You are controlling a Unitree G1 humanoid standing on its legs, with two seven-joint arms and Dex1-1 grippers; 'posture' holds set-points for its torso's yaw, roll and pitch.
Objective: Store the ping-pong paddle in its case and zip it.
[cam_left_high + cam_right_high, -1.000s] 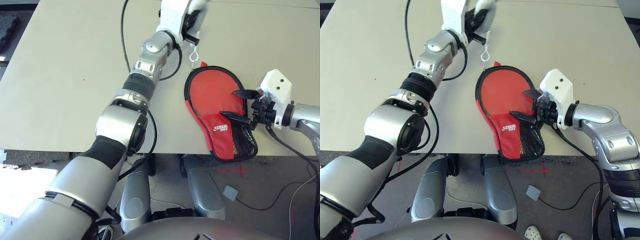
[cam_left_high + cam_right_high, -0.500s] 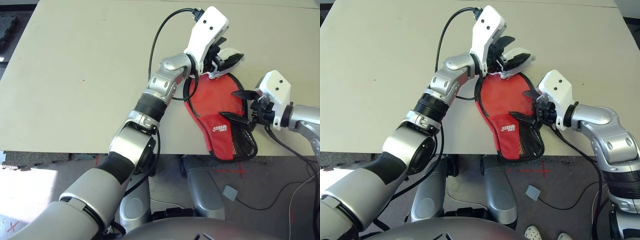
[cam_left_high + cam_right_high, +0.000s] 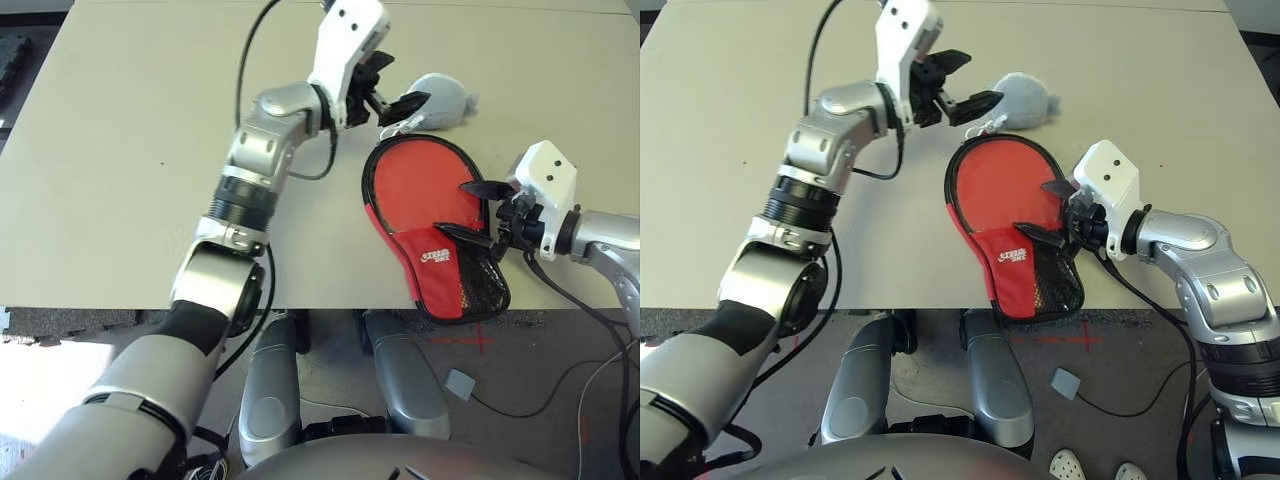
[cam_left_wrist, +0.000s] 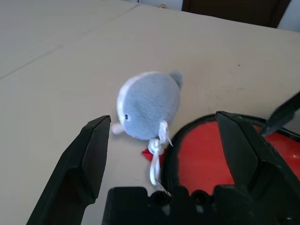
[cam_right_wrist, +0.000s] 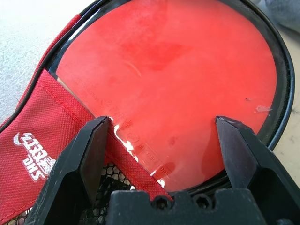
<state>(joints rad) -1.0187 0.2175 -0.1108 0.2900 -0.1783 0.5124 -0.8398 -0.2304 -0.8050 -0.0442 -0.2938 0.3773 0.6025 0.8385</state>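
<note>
A red, paddle-shaped case (image 3: pixel 438 235) is lying open near the front edge of a beige table (image 3: pixel 130 150), its narrow end with the mesh pocket and white logo reaching past that edge. The ping-pong paddle (image 5: pixel 183 89) is sitting inside the case, its round red rubber face showing within the black zipper rim while the red flap is covering the handle end.

The robot's right gripper (image 3: pixel 478 214) is hovering at the case's right side, its 2 black fingers standing wide apart and gripping nothing; in the right wrist view the fingers (image 5: pixel 82 154) are framing the paddle's red face from above.

The left gripper (image 3: pixel 962 82) is reaching across the table just beyond the far end of the case, its 2 fingers also spread wide and empty. Just past its fingertips a grey-white plush charm (image 4: pixel 149 105) is resting on the table beside the rounded top of the case, with a white cord (image 4: pixel 155 159) trailing from it toward the zipper rim. The cord is fastened to the zipper.
</note>
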